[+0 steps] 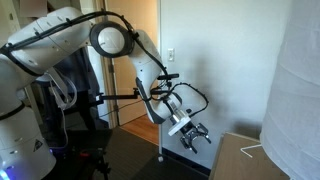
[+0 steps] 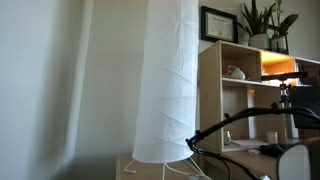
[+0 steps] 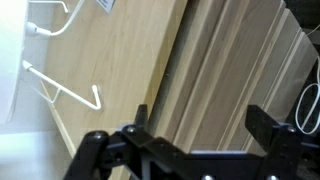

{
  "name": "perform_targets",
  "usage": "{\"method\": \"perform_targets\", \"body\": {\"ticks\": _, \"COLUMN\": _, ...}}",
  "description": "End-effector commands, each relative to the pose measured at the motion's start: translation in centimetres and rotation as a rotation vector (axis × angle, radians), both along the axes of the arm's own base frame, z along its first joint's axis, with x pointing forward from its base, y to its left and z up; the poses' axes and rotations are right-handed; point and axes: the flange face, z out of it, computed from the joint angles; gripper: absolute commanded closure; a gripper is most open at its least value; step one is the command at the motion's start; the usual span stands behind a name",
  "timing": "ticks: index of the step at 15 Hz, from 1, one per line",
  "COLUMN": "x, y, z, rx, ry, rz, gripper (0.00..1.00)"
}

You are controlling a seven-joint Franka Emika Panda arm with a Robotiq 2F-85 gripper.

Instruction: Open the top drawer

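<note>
My gripper (image 1: 193,132) hangs open and empty just above the front edge of a light wooden cabinet (image 1: 252,158). In the wrist view its two black fingers (image 3: 205,122) straddle several stepped wooden bands (image 3: 235,70) that run beside the cabinet's flat top (image 3: 110,70). These bands look like the cabinet's front seen steeply from above. No drawer handle shows, and I cannot tell which band is the top drawer. The fingers touch nothing.
A tall white paper lamp (image 2: 166,80) stands on the cabinet top, and its white wire legs (image 3: 62,94) are near the gripper. A wooden shelf unit (image 2: 212,80) with a plant (image 2: 266,20) stands behind. A doorway (image 1: 140,60) is behind the arm.
</note>
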Motion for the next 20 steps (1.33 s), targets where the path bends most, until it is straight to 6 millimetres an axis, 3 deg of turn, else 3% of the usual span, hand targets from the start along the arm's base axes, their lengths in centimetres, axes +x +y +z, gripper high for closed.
{"method": "perform_targets", "body": {"ticks": 1, "x": 0.1, "y": 0.1, "z": 0.0, "rx": 0.000, "ry": 0.001, "rz": -0.001, "gripper": 0.00}}
{"method": "perform_targets", "body": {"ticks": 12, "x": 0.1, "y": 0.1, "z": 0.0, "rx": 0.000, "ry": 0.001, "rz": -0.001, "gripper": 0.00}}
{"method": "perform_targets", "body": {"ticks": 20, "x": 1.0, "y": 0.5, "z": -1.3, "rx": 0.011, "ry": 0.002, "rz": 0.004, "gripper": 0.00}}
